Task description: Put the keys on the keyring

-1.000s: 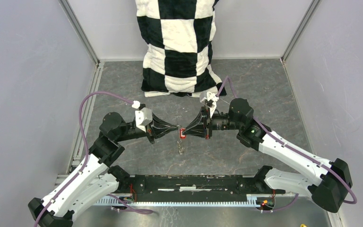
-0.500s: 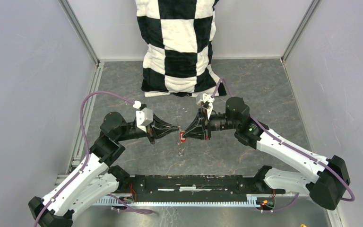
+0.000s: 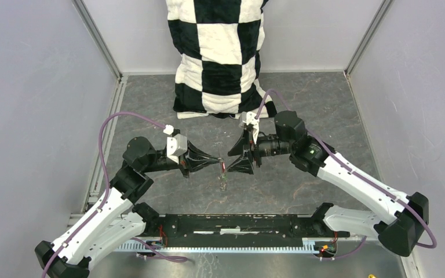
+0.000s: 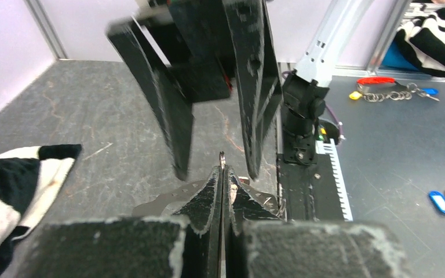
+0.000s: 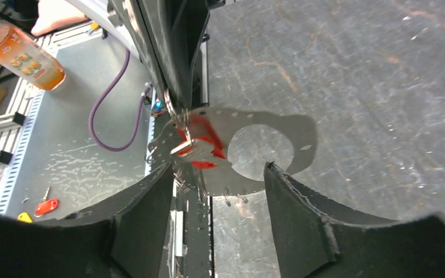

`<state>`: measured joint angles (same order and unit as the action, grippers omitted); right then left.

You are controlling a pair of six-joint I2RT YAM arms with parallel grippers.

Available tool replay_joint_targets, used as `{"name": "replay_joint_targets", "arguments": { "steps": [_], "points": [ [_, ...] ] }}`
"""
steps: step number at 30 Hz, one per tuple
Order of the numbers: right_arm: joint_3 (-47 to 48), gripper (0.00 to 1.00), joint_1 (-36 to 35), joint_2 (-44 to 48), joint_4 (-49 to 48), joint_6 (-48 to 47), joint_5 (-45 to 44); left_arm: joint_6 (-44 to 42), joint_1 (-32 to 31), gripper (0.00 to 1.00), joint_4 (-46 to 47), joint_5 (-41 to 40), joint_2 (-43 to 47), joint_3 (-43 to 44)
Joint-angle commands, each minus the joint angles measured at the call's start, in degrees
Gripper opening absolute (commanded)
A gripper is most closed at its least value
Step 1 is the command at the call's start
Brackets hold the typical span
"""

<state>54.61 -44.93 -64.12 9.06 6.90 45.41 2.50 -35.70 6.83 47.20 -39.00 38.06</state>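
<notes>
The red key (image 5: 200, 145) hangs in the air from the wire of the keyring (image 5: 177, 119), its metal blade pointing back toward the right wrist camera. In the top view the red key (image 3: 223, 167) is a small spot between the two arms, above the middle of the table (image 3: 324, 104). The keyring's thin edge (image 4: 222, 155) pokes up from the tips of the left gripper (image 4: 222, 174), whose fingers are pressed together on it. The right gripper (image 5: 217, 168) faces it head-on with its fingers (image 5: 150, 214) spread wide; the key sits just ahead of the gap and touches neither one.

Below the meeting point a small metallic thing (image 3: 223, 184) hangs in the air from the keyring (too small to identify). The green key cannot be made out.

A checkered cloth (image 3: 220, 58) stands against the back wall, and an orange bottle (image 5: 20, 55) lies beyond the table edge.
</notes>
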Motion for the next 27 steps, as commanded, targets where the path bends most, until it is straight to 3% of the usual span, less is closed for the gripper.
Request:
{"name": "replay_joint_targets", "arguments": {
  "steps": [1,14,19,27],
  "points": [
    [5.3,0.66,0.92,2.33,3.6,-5.89,-3.27,-2.06,0.11,0.02,-2.04,5.29,0.67,0.44],
    [-2.71,0.63,0.7,1.67,-18.15,4.74,7.88,-3.55,0.11,0.02,-4.12,7.28,0.53,-0.51],
    [-3.19,0.62,-0.37,0.99,-18.75,4.2,8.21,-2.89,0.11,0.02,-3.09,7.31,0.27,-0.12],
    [-2.67,0.48,-1.56,-1.27,-19.31,4.3,9.0,-2.68,0.11,0.02,-2.6,7.33,0.15,0.24]
  ]
}}
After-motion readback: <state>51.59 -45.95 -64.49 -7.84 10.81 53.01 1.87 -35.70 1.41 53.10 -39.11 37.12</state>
